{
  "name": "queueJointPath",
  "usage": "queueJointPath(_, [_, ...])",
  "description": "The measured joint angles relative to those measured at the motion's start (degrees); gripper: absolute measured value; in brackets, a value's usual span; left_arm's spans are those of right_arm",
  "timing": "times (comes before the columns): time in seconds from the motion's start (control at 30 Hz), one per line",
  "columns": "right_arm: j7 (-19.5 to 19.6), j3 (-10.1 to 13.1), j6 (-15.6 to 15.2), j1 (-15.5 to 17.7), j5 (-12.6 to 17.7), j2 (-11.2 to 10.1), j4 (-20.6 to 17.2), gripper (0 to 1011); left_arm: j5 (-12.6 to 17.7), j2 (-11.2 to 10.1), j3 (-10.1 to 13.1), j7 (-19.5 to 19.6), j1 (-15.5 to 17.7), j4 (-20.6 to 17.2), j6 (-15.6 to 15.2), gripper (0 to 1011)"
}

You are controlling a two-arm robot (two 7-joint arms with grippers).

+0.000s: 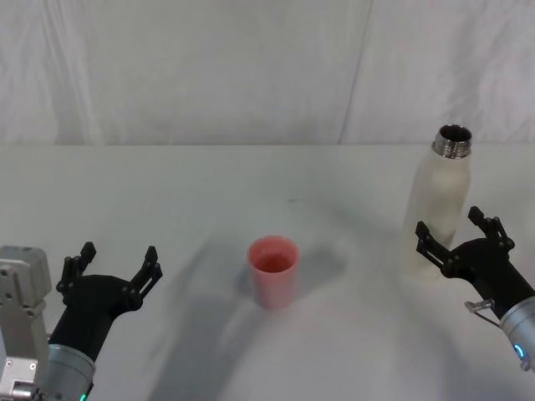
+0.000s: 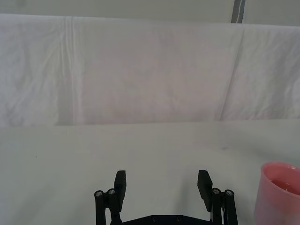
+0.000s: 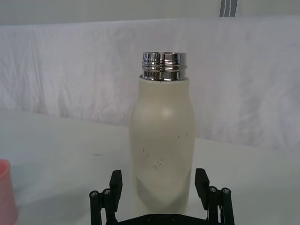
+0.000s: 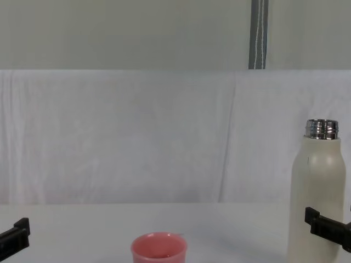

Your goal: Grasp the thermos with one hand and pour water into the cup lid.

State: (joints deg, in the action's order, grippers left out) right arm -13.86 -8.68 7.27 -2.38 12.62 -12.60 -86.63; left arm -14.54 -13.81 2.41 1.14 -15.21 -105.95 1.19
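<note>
Presently right pincer spread wide around upright thermos at frame right, not touching, left pincer wide, lower left, cup lid centre on table.

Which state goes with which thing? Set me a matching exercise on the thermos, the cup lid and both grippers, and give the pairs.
Things:
1. thermos
2. cup lid
3. left gripper
4. right gripper

States:
A. open, its fingers on either side of the cream bottle
B. upright, steel neck uncapped
C. open, over bare table, apart from both things
D. pink, standing mouth up at the middle of the table

Pairs: 1-B, 2-D, 3-C, 4-A
</note>
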Motion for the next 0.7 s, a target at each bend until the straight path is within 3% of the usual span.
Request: queueJointPath(0.7, [0.59,0.15,1.47,5.29,-1.79,-0.46,-4.82,1000,0.0,0.0,0.0,0.0,0.0,0.0,0.0,1001])
